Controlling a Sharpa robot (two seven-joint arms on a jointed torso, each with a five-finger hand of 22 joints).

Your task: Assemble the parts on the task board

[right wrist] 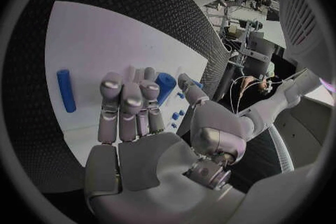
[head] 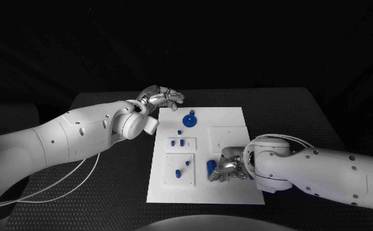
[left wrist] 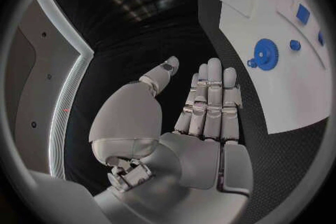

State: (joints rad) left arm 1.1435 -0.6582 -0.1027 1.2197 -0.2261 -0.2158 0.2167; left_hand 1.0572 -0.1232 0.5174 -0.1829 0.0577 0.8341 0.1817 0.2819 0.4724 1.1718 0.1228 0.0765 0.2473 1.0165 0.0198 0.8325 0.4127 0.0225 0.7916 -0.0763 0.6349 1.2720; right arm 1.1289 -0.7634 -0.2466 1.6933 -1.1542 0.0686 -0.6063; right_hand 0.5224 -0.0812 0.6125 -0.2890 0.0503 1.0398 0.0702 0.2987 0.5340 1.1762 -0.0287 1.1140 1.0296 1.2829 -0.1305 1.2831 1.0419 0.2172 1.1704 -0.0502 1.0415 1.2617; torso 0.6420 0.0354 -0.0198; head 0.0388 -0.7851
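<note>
While the right hand [head: 230,167] hovers, fingers extended and empty, over a blue cylinder [head: 211,165] at 5 o'clock on the task board [head: 225,120], the left hand [head: 161,98] idles open at 10 o'clock. Pick-up step, I'd say; next: close on it.

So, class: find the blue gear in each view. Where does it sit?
Head view: blue gear at the task board's far end, beside the left hand.
Left wrist view: gear near the board's edge.
Right wrist view: I cannot find it.
Shared landmark: the white task board.
</note>
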